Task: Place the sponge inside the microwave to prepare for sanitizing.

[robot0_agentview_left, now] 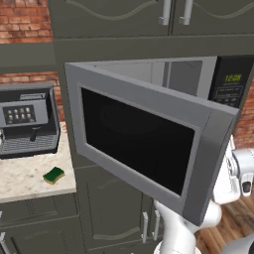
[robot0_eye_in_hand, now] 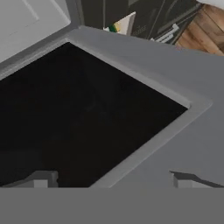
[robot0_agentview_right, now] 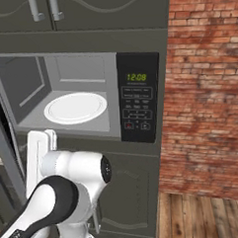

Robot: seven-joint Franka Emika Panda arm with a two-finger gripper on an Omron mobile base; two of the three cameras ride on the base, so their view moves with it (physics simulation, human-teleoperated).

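Microwave: matt grey frame, glossy dark glass; counter speckled stone (brick wall).

The microwave keypad display reads 12:08 in green.

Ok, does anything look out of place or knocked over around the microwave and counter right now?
Nothing stands out. The microwave door hangs open by design, its white plate sits flat and bare inside, and the sponge lies flat on the counter in front of the coffee machine. No spills or damage.
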